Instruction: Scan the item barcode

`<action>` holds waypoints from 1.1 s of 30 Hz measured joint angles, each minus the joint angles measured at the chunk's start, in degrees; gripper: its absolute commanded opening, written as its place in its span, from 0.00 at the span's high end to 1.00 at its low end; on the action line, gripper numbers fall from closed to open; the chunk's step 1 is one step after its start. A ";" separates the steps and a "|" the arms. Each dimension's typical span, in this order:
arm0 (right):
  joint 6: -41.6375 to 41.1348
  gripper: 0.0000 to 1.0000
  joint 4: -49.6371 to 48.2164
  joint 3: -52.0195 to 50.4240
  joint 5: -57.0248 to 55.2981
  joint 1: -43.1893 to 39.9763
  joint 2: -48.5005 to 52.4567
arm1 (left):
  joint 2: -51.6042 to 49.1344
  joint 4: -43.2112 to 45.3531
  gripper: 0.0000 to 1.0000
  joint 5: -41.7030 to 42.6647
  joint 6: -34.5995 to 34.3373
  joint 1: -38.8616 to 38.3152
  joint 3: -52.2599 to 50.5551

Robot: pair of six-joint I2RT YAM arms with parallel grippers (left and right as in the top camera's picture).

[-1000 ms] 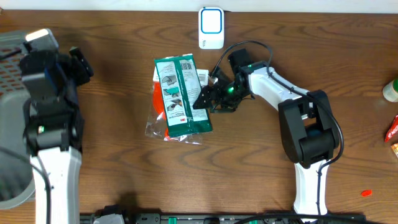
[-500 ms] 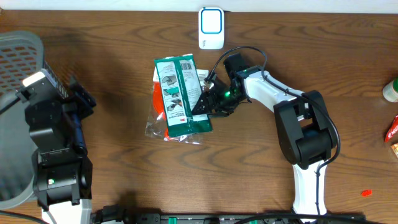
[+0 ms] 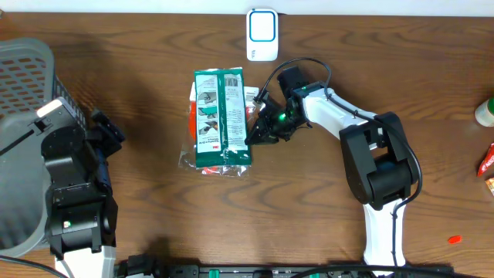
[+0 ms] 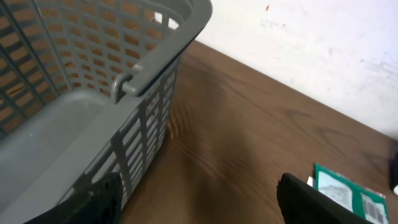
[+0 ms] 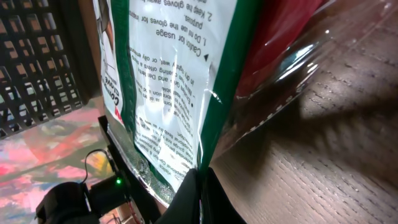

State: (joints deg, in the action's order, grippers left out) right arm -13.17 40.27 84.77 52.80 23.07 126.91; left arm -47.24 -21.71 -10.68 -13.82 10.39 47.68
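The item is a flat green packet (image 3: 221, 116) printed in white, lying on a clear bag with something orange-red inside (image 3: 193, 123). My right gripper (image 3: 253, 133) is shut on the packet's right edge. In the right wrist view the black fingers (image 5: 200, 193) pinch the green border of the packet (image 5: 174, 93), which is lifted a little off the wood. A white and blue scanner (image 3: 262, 35) stands at the table's far edge. My left gripper (image 4: 199, 208) hangs open over bare wood next to the basket, with the packet (image 4: 348, 193) far to its right.
A grey slatted basket (image 3: 23, 77) fills the left side, its rim (image 4: 155, 68) close to my left fingers. At the right edge stand a green-and-white bottle (image 3: 485, 112) and a red packet (image 3: 487, 162). A small red bit (image 3: 454, 239) lies front right.
My right gripper has shut on the packet's edge, and the packet has turned straighter and shifted slightly left. The left arm has swung down, still beside the basket.
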 measured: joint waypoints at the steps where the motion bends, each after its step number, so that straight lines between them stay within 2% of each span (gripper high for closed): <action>1: -0.02 0.99 -0.20 0.00 0.00 0.00 0.00 | 0.00 -0.61 0.21 0.00 -0.09 0.00 0.00; 3: 0.00 0.99 -0.48 0.00 0.00 0.00 0.00 | -0.02 -1.75 0.21 0.00 -0.13 0.00 0.00; 4: 0.00 0.94 -0.50 0.00 0.00 0.00 0.00 | -0.02 -2.29 0.21 0.00 -0.17 0.00 0.00; 7: -0.28 0.56 -0.44 0.00 0.39 0.00 0.02 | -0.33 -3.28 0.21 0.15 -0.59 0.00 0.00; 8: -0.15 0.49 -0.52 -0.02 0.92 0.00 0.02 | -0.66 -3.43 0.21 0.48 -0.70 0.00 0.00; 10: -0.04 0.44 -1.16 -0.04 2.23 0.00 0.00 | -1.38 -3.41 0.21 1.55 -0.98 0.00 0.00; 19: 0.17 0.39 -10.82 -0.15 4.68 -1.18 0.00 | -2.95 -3.37 0.21 4.74 -1.03 0.00 -0.04; 21: 0.15 0.40 -12.85 -0.15 4.70 -1.62 0.02 | -2.95 -3.37 0.21 4.79 -1.03 0.02 -0.04; 24: 0.17 0.43 -12.13 -0.15 3.52 -2.10 0.00 | -2.95 -3.37 0.21 4.81 -1.03 0.00 -0.04; 33: 1.68 0.44 -5.40 -0.17 -4.92 -2.47 0.02 | -2.95 -3.37 0.21 4.81 -1.03 0.00 -0.04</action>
State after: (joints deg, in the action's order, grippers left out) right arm -11.49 34.87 84.60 47.88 20.60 126.93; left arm -50.19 -25.08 -5.87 -14.85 10.39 47.64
